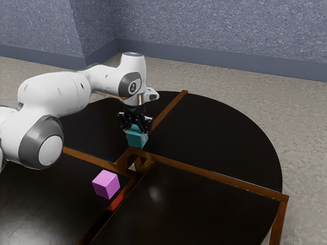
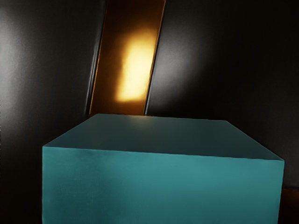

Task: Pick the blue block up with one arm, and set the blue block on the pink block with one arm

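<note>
Round glossy black tabletop [image 1: 214, 132], quartered by orange-brown wooden divider strips [image 1: 214, 176] meeting at a small square frame [image 1: 122, 159]. Whitish speck [image 1: 133, 166] inside it, possibly a reflection. Beige floor [image 1: 286, 102], blue-grey wall [image 1: 204, 25].

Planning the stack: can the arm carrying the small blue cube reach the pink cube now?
Probably yes. The black gripper holds the small blue cube clear of the dark table; the pink cube has a bare top, with only a low wooden divider between.
</note>
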